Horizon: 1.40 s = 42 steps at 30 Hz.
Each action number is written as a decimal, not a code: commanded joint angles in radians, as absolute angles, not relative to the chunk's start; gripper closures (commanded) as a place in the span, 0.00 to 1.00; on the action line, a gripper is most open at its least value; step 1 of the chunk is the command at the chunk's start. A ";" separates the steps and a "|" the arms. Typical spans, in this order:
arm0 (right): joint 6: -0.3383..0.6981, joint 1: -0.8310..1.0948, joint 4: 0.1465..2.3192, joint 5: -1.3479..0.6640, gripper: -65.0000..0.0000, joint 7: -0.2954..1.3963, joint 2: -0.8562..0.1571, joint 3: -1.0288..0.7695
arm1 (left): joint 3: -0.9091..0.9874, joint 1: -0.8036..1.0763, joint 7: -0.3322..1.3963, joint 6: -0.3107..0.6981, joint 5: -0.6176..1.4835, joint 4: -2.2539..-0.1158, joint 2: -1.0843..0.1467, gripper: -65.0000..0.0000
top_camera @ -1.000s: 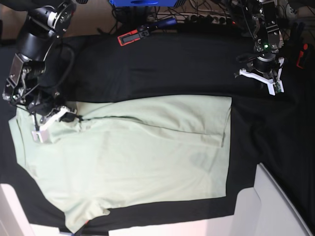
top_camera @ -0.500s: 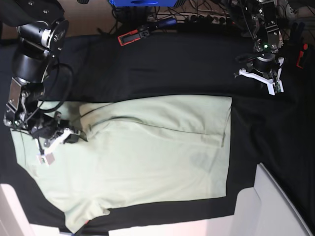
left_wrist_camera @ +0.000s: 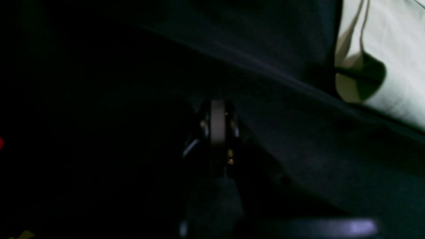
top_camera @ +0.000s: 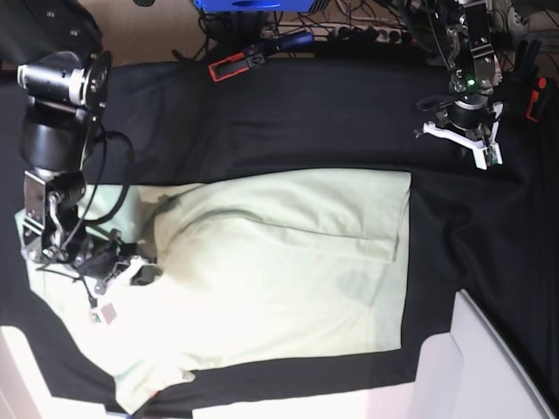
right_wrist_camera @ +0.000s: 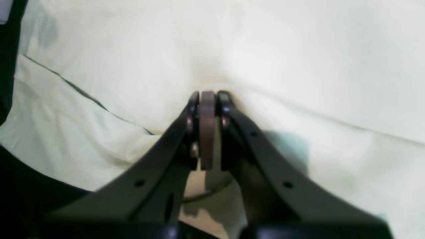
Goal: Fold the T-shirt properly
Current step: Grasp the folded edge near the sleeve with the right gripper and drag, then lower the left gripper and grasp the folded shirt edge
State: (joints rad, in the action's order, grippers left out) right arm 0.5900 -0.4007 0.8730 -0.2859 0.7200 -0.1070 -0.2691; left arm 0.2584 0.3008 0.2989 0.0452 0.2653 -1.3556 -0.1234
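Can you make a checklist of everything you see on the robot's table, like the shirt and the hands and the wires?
Surface: black cloth covers the table.
Job's things: T-shirt, pale green, lies spread out with its upper edge folded over; the end near the right gripper is bunched up.
Clutter: red and black tool at the far edge; white panel in the near corner.
Grippers: right gripper shut, pinching the T-shirt; left gripper shut, empty, over the cloth.
Cables: tangle of cables beyond the far edge.
Surroundings: blue object, partly cut off.

T-shirt on black cloth, partly folded
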 commanded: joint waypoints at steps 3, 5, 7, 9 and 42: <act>0.602 -0.440 0.840 -0.298 0.73 0.705 -0.130 -0.266 | 0.260 0.298 0.278 0.041 0.271 -1.369 -0.133 1.00; 0.616 -0.435 0.858 -0.298 0.48 0.705 -0.131 -0.274 | 0.260 0.298 0.278 0.041 0.271 -1.369 -0.133 1.00; 0.653 -0.420 0.903 -0.305 0.27 0.704 -0.150 -0.292 | 0.260 0.298 0.278 0.042 0.274 -1.369 -0.133 1.00; 0.688 -0.397 0.970 -0.305 0.25 0.704 -0.154 -0.380 | 0.260 0.298 0.280 0.044 0.274 -1.369 -0.124 1.00; 0.588 -0.300 0.720 -0.303 0.25 0.748 -0.176 -1.139 | 0.262 0.312 0.280 0.047 0.275 -1.371 -0.119 0.73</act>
State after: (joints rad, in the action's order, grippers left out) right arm 0.6003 -0.2916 0.7193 -0.3252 0.7197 -0.1707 -1.1431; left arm 0.2596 0.3149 0.2993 0.0521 0.2695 -1.3548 -0.1081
